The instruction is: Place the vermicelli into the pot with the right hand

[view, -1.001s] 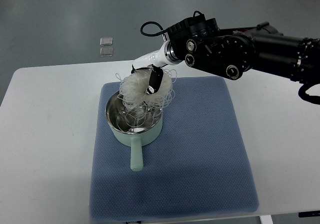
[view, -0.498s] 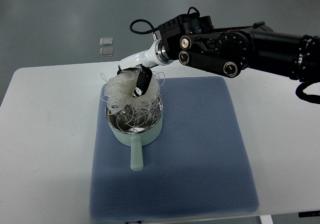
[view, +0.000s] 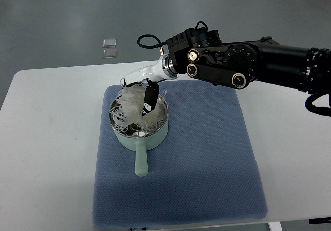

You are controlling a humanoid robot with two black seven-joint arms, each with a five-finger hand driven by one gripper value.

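Observation:
A pale green pot (view: 138,138) with a steel inside stands on the blue mat (view: 207,153), handle pointing toward me. A white tangled bundle of vermicelli (view: 130,107) sits low in the pot's mouth, partly inside, with loose strands over the rim. My right hand (view: 145,94) reaches in from the right, directly over the pot, fingers still curled around the vermicelli. The left arm is out of view.
The mat lies on a white table (view: 46,138). Two small clear squares (view: 109,47) lie on the grey floor beyond the table's far edge. My black right arm (view: 248,65) spans the upper right.
My right hand has carried the vermicelli left and down. The bundle was held above the pot's rim and now sits lower, partly inside the pot.

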